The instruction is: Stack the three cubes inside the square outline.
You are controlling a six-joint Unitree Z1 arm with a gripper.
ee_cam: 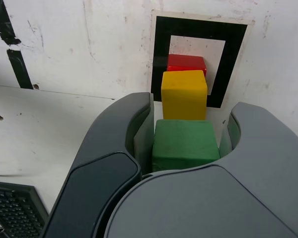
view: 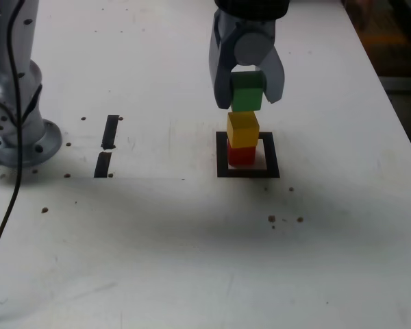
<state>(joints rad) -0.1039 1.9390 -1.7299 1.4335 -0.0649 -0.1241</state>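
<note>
Cubes [view: 243, 130], all three solid-coloured, are in one column at the square outline; top one's in the gripper. Big to small:

- White scuffed table [view: 157, 253]: flat work surface, fills most of the exterior view.
- Grey rounded gripper [view: 247, 91]: upper centre of the exterior view, coming in from above (sensible, sides of the stack stay untouched). Fingers closed on the green cube, one on each of two opposite faces, so the underside is free to seat.
- Square outline, black tape with white centre [view: 273, 155]: right of centre in the exterior view. Marks where the base goes.
- Green cube [view: 246, 100]: between the fingers, over the yellow one. It's not touching yet, just above.
- Yellow cube [view: 243, 137]: sits on the red one, looks a touch offset.
- Red cube [view: 241, 154]: inside the outline, nearer its left bar in the exterior view, carrying the load.
- Two short black tape strips [view: 110, 131]: left of centre, exterior view, not in play.

My read: nearly done. Next, lower the green cube onto the yellow one, open evenly, lift straight up. Dragging a finger sideways could tip the column.
</note>
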